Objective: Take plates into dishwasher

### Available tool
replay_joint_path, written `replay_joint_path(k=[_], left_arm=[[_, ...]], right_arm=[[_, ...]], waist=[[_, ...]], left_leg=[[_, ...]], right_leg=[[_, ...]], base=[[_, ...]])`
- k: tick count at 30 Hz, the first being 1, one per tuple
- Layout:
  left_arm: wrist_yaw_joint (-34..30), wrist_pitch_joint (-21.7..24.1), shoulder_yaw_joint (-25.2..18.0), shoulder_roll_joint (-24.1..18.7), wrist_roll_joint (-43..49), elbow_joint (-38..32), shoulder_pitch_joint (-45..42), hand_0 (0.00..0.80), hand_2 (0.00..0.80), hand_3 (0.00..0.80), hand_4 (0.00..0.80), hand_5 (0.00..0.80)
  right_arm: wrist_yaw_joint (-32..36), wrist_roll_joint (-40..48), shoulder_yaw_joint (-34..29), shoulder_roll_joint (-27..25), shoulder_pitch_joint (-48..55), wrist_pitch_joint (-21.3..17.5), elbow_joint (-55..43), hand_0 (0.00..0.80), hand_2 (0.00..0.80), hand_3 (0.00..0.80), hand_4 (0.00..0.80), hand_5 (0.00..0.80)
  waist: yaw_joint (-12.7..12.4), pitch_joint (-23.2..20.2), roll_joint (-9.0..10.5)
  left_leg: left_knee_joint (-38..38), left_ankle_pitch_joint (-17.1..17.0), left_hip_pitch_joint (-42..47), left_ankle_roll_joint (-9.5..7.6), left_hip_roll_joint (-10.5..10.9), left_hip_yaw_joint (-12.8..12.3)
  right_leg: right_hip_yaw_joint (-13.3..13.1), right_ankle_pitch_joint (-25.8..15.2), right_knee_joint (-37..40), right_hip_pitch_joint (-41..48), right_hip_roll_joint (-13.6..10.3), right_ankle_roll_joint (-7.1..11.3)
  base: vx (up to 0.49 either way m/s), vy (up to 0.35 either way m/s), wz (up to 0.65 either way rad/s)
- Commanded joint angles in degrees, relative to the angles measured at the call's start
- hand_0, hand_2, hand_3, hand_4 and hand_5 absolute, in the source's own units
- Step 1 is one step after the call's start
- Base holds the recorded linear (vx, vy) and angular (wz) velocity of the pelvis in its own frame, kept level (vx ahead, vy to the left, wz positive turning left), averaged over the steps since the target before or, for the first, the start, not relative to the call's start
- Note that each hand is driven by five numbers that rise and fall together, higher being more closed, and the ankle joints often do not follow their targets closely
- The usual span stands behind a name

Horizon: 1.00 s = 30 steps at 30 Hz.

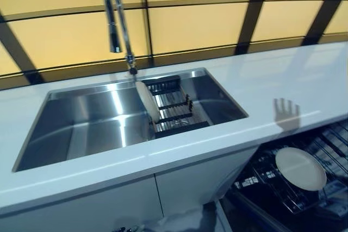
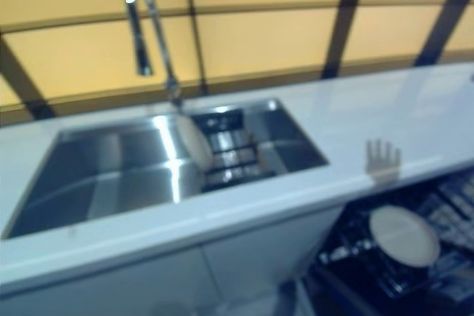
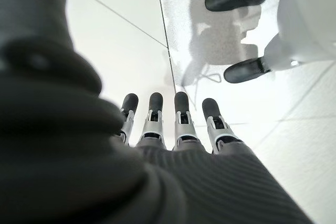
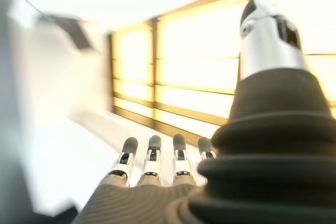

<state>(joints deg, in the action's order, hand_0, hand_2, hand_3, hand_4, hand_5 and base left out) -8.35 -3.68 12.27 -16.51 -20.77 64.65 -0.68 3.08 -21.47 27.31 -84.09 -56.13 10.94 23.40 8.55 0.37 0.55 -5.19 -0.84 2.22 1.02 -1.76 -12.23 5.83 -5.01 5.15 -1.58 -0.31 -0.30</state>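
A white plate [image 1: 147, 100] stands on edge in a dark rack [image 1: 173, 107] inside the steel sink [image 1: 81, 129]. A second white plate [image 1: 300, 168] lies in the open dishwasher's rack [image 1: 304, 180] at the lower right, below the counter edge. Only my left hand's fingertips show in the eye views, at the bottom edge of the left one. My left hand [image 3: 173, 124] shows in the left wrist view, fingers straight, empty, pointing down at the floor. My right hand [image 4: 165, 161] shows in the right wrist view, fingers straight, empty, raised above the white counter.
A tall chrome tap [image 1: 117, 20] arches over the sink's back edge. The white counter [image 1: 283, 80] runs to the right. White cabinet doors [image 1: 109, 205] stand below the sink. A yellow panelled wall [image 1: 190, 20] is behind.
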Motion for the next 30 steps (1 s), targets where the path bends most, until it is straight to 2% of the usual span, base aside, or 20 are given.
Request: replay_joint_path(k=[1,4,11,19,21,24,30], left_arm=[[-0.5,0.2,0.5,-3.5,1.7,1.8,0.0,0.000,0.000,0.000,0.000,0.000],[-0.4,0.2,0.5,-3.5,1.5,1.9,-0.4,0.000,0.000,0.000,0.000,0.000],[-1.0,0.7,0.1,-4.1,0.1,1.8,0.4,0.000,0.000,0.000,0.000,0.000],[-1.0,0.5,-0.5,-4.5,-1.0,1.9,1.4,0.000,0.000,0.000,0.000,0.000],[-1.3,0.8,-0.5,-4.7,-1.2,2.0,2.0,0.000,0.000,0.000,0.000,0.000],[-1.5,1.4,0.3,-5.1,-2.4,1.9,3.4,0.000,0.000,0.000,0.000,0.000],[-1.4,2.1,1.1,-5.1,-3.3,1.5,4.6,0.000,0.000,0.000,0.000,0.000]], right_arm=[[-3.8,-8.1,5.3,-0.1,-10.0,-5.3,0.4,0.000,0.000,0.000,0.000,0.000],[-6.1,-13.0,9.8,0.6,-13.4,-9.1,0.1,0.000,0.000,0.000,0.000,0.000],[-8.0,-22.1,15.3,3.0,-16.9,-12.7,-2.7,0.000,0.000,0.000,0.000,0.000],[-7.5,-30.3,20.7,4.8,-19.6,-17.2,-4.3,0.000,0.000,0.000,0.000,0.000],[-8.0,-32.4,22.6,5.7,-20.9,-17.7,-3.8,0.000,0.000,0.000,0.000,0.000],[-7.9,-34.5,26.8,7.5,-24.9,-16.5,-3.5,0.000,0.000,0.000,0.000,0.000],[-7.7,-34.6,30.0,9.1,-28.9,-14.9,-3.8,0.000,0.000,0.000,0.000,0.000]], waist=[[-3.2,0.1,3.80],[-4.1,0.7,3.69],[-5.9,3.3,3.31],[-7.2,6.1,3.01],[-7.5,7.4,2.84],[-7.7,9.7,2.56],[-8.0,12.1,2.37]], left_leg=[[0.2,1.8,-0.8,-0.56,-0.5,4.0],[0.2,1.4,-1.5,-0.58,-0.2,5.4],[0.2,0.3,-3.6,-0.76,0.8,8.2],[0.2,-0.6,-5.5,-1.02,1.4,9.8],[0.2,-1.0,-6.5,-1.09,1.6,10.2],[0.2,-1.7,-8.3,-1.19,1.8,10.7],[0.2,-2.3,-10.1,-1.36,1.9,10.8]], right_leg=[[-1.5,4.7,-0.1,3.2,0.8,3.96],[-0.6,4.9,-0.1,3.3,0.7,3.87],[1.2,4.9,-0.2,2.7,0.1,3.76],[2.7,4.7,-0.5,1.4,-0.6,3.75],[2.9,4.4,-0.6,0.5,-0.7,3.72],[3.1,4.0,-1.0,-1.6,-0.8,3.68],[3.2,3.5,-1.6,-3.7,-1.0,3.68]], base=[[0.061,0.042,0.36],[0.049,0.053,0.51],[0.005,0.061,0.29],[-0.001,0.044,0.15],[-0.054,0.049,0.09],[-0.091,0.048,0.16],[-0.047,0.029,0.13]])
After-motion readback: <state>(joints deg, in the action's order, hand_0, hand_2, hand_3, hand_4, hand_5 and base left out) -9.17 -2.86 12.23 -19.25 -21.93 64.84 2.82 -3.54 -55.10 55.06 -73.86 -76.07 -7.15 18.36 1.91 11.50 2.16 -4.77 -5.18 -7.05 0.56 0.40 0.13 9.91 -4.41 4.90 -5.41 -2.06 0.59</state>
